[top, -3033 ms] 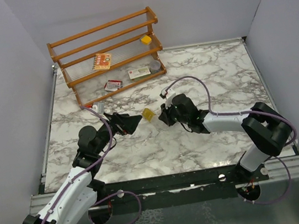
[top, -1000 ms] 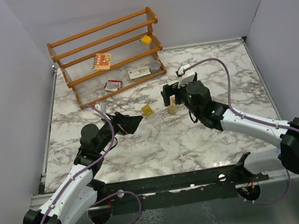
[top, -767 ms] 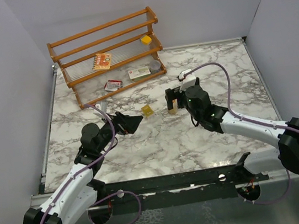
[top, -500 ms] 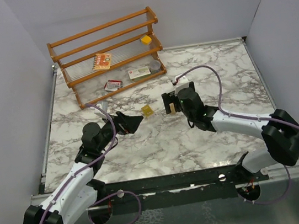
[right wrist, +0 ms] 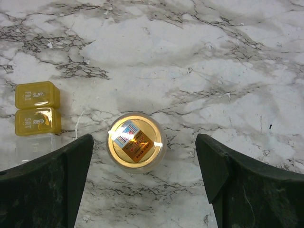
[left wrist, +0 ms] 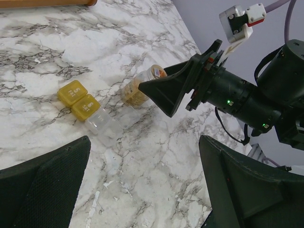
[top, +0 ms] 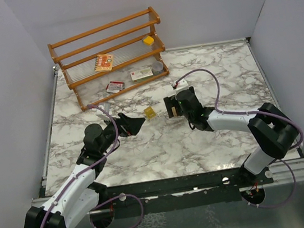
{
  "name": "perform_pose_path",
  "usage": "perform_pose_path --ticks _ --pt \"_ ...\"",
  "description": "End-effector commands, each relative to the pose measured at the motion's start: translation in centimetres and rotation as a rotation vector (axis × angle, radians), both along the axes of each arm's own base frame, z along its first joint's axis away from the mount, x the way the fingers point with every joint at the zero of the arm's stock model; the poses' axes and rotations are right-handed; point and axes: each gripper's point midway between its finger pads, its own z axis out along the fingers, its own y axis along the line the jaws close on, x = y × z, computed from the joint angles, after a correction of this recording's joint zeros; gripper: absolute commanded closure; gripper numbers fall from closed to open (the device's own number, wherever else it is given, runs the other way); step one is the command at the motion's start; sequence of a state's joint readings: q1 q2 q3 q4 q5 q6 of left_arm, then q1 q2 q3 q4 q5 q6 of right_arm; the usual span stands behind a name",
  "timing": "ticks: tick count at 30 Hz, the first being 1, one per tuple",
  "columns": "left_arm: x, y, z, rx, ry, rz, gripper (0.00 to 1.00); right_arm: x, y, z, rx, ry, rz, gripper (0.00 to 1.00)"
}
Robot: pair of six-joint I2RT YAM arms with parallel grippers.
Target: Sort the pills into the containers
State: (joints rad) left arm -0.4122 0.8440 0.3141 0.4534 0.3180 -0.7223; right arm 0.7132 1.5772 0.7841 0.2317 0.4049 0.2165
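A round amber jar (right wrist: 137, 142) stands upright on the marble, its printed lid facing up. My right gripper (right wrist: 144, 141) hangs straight over it, open, one finger on each side, neither touching. Left of the jar lies the squarish yellow box (right wrist: 37, 108) with a clear part (right wrist: 33, 148) below it. From above, the box (top: 149, 112) lies between the two grippers. My left gripper (top: 136, 124) stands open near the box, nothing between its fingers (left wrist: 42, 185). In the left wrist view the jar (left wrist: 137, 88) is half hidden behind a right finger (left wrist: 175, 90). No loose pills show.
A wooden rack (top: 109, 52) stands at the back left, holding card packets (top: 103, 62) and a small yellow thing (top: 148, 39). More packets (top: 115, 86) and a round grey tin (top: 158, 66) lie at its foot. Grey walls close in both sides.
My right gripper has drawn back and come over the jar, its jaws wide open but now closing. The left arm has barely moved. The jar and the box stay put.
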Motion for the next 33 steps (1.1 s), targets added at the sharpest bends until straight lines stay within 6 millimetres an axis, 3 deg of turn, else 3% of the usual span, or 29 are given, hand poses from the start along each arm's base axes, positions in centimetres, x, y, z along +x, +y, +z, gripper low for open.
perform_pose_path --ticks 1,10,17,24,28,33 --pt "0.9 0.2 1.6 -0.007 -0.044 0.028 0.01 0.8 1.1 0.3 0.045 -0.012 0.014 0.14" --pt "0.8 0.3 1.7 -0.012 -0.045 0.032 0.02 0.7 1.3 -1.0 0.034 0.019 0.014 0.28" --pt "0.8 0.4 1.5 -0.009 -0.042 0.033 0.03 0.7 1.2 -1.1 0.023 0.021 0.017 0.67" --pt "0.9 0.4 1.3 0.008 -0.051 0.032 0.06 0.8 1.0 -0.8 0.002 0.024 0.013 0.9" --pt "0.9 0.5 0.8 0.041 -0.068 0.029 0.09 0.7 0.4 1.0 0.009 -0.013 0.001 0.97" --pt "0.8 0.5 1.2 0.073 -0.117 0.007 0.11 0.5 0.1 5.2 0.026 -0.072 0.012 0.99"
